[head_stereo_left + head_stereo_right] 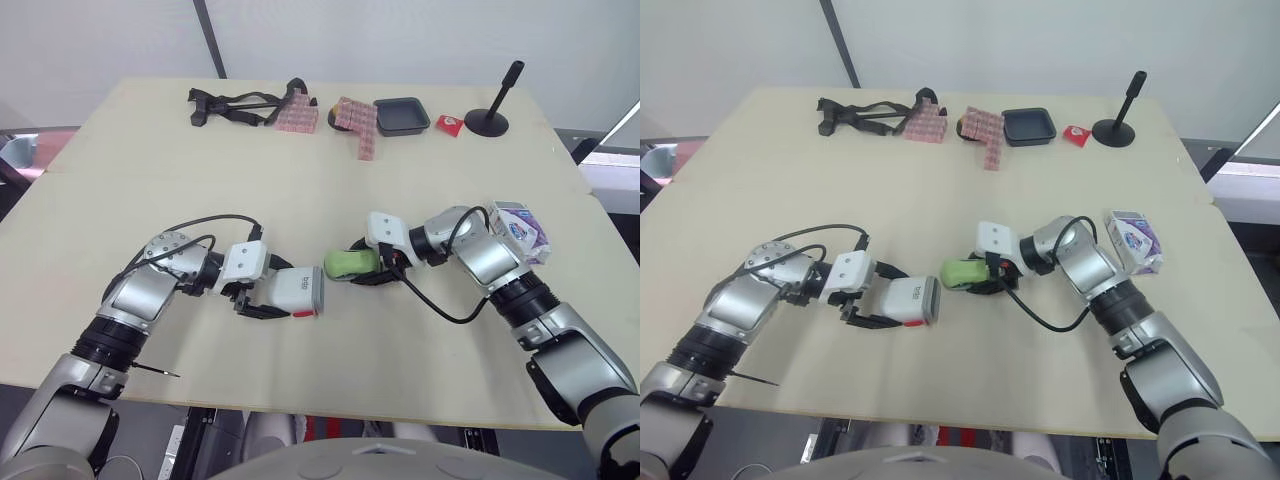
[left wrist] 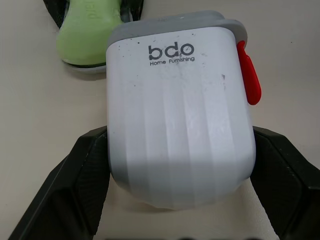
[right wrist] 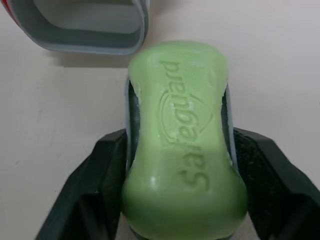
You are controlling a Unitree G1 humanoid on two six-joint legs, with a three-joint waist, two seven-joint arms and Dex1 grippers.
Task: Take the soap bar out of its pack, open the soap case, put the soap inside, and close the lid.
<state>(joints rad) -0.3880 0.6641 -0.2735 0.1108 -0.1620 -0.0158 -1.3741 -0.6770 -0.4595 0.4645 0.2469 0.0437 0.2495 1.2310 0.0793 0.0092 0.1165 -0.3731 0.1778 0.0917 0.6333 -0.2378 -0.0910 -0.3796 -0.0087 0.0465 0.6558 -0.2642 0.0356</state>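
Note:
My left gripper [image 2: 180, 167] is shut on the white soap case [image 2: 177, 115], which lies on its side on the table [image 1: 150, 170]. The case has a grey rim and a red latch [image 2: 250, 75]. Its open mouth [image 3: 85, 25] faces the soap and looks empty inside. A green soap bar [image 3: 182, 140] is held between the fingers of my right gripper [image 1: 362, 266], a few centimetres from that mouth. Thin pale edges show between the soap and the fingers. The white and purple soap pack [image 1: 520, 232] lies beside my right forearm.
Along the far edge lie a black strap [image 1: 235, 105], pink patterned packets [image 1: 357, 125], a black tray [image 1: 402, 115], a small red item [image 1: 449, 125] and a black stand [image 1: 490, 118]. Cables loop from both wrists over the table.

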